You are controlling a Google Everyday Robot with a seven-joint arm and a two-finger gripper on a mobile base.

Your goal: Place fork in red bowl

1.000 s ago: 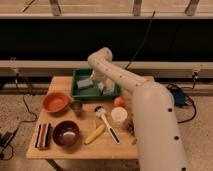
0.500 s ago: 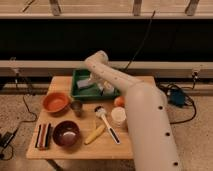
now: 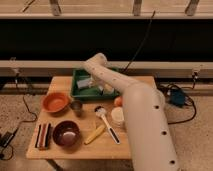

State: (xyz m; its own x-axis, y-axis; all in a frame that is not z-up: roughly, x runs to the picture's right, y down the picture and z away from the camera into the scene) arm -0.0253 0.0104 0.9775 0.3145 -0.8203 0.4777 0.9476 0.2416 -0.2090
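Wooden surface (image 3: 60,85): pale, rectangular, smooth top; it carries everything below.
Arm (image 3: 142,125): thick, white, rounded shell; rises from 5 o'clock, narrows toward 12 o'clock, bends at a knuckle and dips into the tray.
End effector (image 3: 89,81): low inside the tray, in its 3 o'clock half; fingers apart, with no item seen between them.
Tray (image 3: 87,96): green, rectangular, raised rim, at 12 o'clock on the surface; pale things inside, partly covered by the arm.
Fork: cannot be picked out; whether it lies in the tray under the arm cannot be told.
Red bowl (image 3: 55,102): round, shallow, orange-red with a brighter inside, at 9 o'clock, well apart from the end effector.
Metal cup (image 3: 76,106): small, dull, just beside the red bowl at its 3 o'clock.
Dark bowl (image 3: 66,134): maroon, round, at 7 o'clock.
Yellow utensil (image 3: 95,134): tilted, at 6 o'clock, beside a long white-handled utensil (image 3: 109,127).
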